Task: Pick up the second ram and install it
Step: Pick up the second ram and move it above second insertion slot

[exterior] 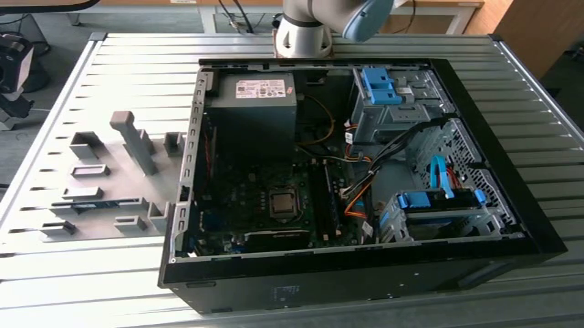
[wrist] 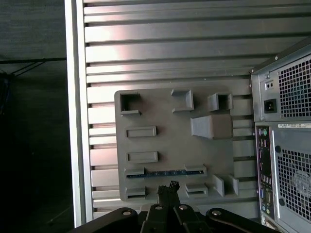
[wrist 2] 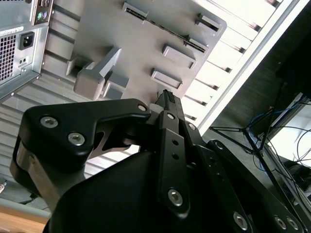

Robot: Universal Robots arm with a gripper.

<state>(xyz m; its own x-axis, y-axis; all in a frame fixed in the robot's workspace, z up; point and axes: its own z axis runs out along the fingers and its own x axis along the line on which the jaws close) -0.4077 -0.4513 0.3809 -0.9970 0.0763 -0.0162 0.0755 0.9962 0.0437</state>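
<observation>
Worryingly, the jaws hover closed and empty over the second ram (wrist: pixel 165 173), so descending could crush it.

2 ram sticks (wrist: pixel 155 173), 1 computer case (exterior: pixel 347 283)

Power supply label (exterior: pixel 264 89) illegible.
</observation>
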